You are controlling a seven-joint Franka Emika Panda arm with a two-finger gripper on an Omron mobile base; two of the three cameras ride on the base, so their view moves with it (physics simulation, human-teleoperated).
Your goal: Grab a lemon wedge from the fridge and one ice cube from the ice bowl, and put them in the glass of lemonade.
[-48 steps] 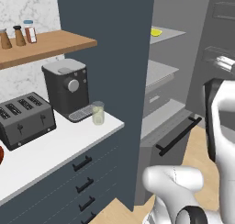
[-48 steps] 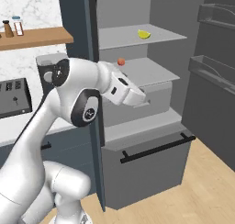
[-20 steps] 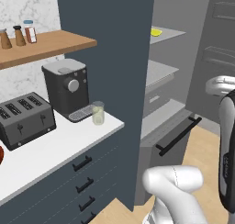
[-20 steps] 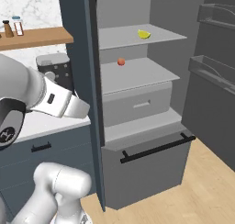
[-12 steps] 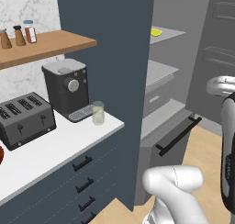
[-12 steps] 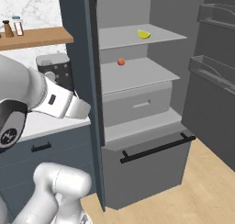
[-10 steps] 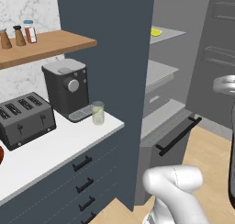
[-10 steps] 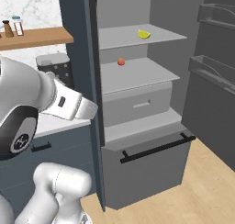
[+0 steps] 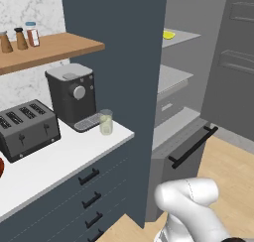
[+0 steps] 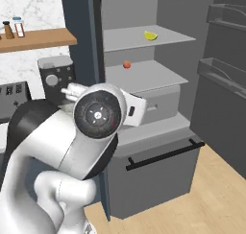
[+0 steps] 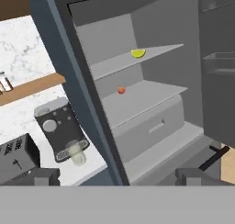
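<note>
The fridge (image 10: 182, 17) stands open, its door (image 10: 223, 89) swung to the right. A yellow lemon wedge (image 10: 151, 35) lies on the top shelf, and in the hand view the lemon wedge (image 11: 138, 53) sits far ahead, above centre. The glass of lemonade (image 9: 105, 122) stands on the white counter in front of the coffee machine (image 9: 74, 94); the hand view has the glass (image 11: 75, 154) at lower left. A reddish-brown rim at the counter's left edge looks like the ice bowl (image 9: 1, 166). My gripper (image 11: 120, 177) is open and empty, well back from the fridge.
A small red fruit (image 10: 126, 64) lies on the second shelf, above a grey drawer (image 10: 158, 101). The lower drawer has a long black handle (image 10: 163, 154). A toaster (image 9: 27, 129) stands left of the coffee machine. Jars (image 9: 20, 37) line a wooden wall shelf. A dark cabinet panel (image 9: 129, 62) separates counter and fridge.
The arm has swung: its big joint now rises in the middle of the right base view, and the link at the left view's right edge has gone. The fingers stay open.
</note>
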